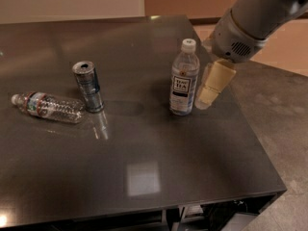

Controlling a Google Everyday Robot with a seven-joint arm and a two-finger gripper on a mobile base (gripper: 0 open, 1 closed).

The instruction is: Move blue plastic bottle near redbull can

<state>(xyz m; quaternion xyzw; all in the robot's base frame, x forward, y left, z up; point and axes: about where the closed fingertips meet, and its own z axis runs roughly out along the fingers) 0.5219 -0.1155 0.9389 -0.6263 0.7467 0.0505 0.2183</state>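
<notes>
The blue plastic bottle (183, 79) stands upright right of the table's middle, with a white cap and a white-and-dark "TEA" label. The redbull can (88, 86) stands upright well to its left, pull-tab top showing. My gripper (208, 93) hangs from the grey arm at the upper right, its cream fingers (215, 82) pointing down just right of the bottle, close to its side. It holds nothing.
A crinkled clear bottle (48, 107) with a red-and-blue label lies on its side left of the can, almost touching it. The dark table (144, 177) ends close to the right of my gripper, with stone floor (284, 109) beyond.
</notes>
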